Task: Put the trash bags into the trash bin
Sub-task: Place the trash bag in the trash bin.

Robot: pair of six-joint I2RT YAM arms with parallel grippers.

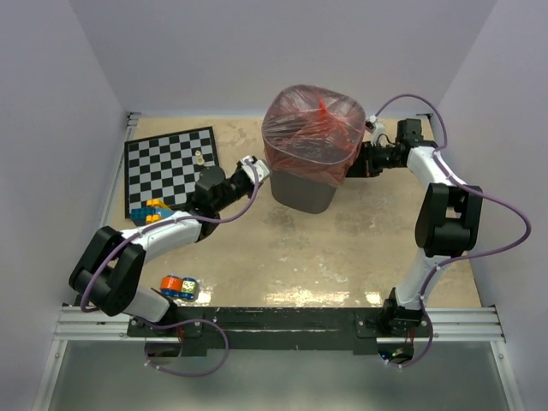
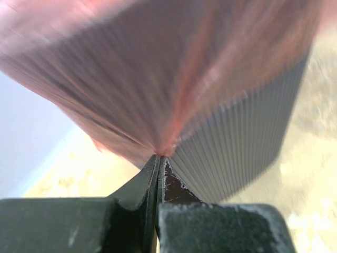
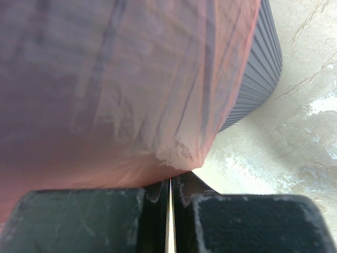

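The thin red-orange plastic bag [image 1: 312, 128] lies stretched over the rim of the dark grey ribbed bin [image 1: 301, 195], right between the arms, with the left gripper [image 1: 253, 166] squeezed tight on its left edge and the right gripper [image 1: 354, 164] squeezed tight on its right edge.

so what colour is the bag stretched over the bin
Translucent red-orange trash bag, over the dark grey trash bin; best seen in top external view.

Red bag [image 1: 312, 128] over upright bin [image 1: 301, 193]
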